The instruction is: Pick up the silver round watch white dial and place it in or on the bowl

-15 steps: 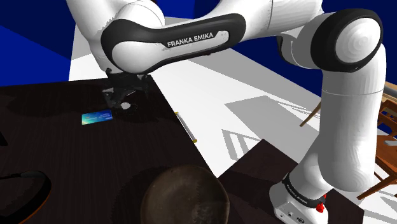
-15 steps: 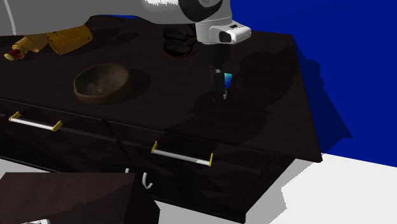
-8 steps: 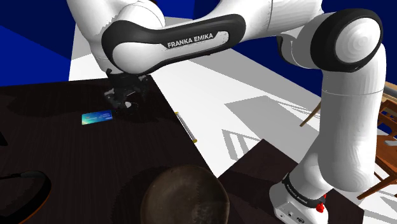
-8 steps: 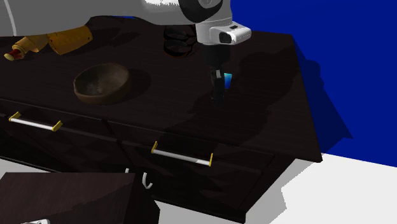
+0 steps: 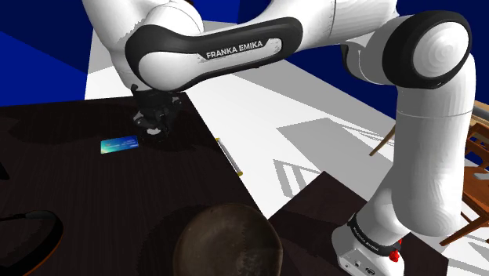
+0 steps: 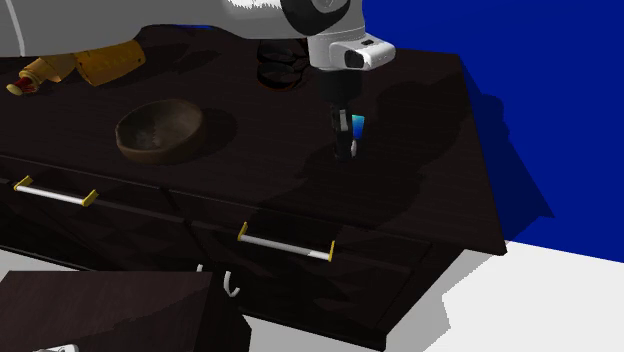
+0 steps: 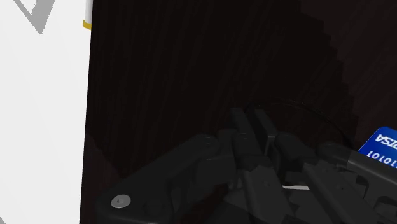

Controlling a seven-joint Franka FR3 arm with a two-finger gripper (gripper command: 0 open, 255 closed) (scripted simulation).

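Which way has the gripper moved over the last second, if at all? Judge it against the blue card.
Yes, slightly: in the shoulder view the gripper has dropped relative to the blue card.

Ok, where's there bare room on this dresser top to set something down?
Bare top lies between the bowl and the gripper, and beyond the gripper toward the dresser top's right corner in the second exterior view. It's crowded at the gripper, with the blue card right beside it.
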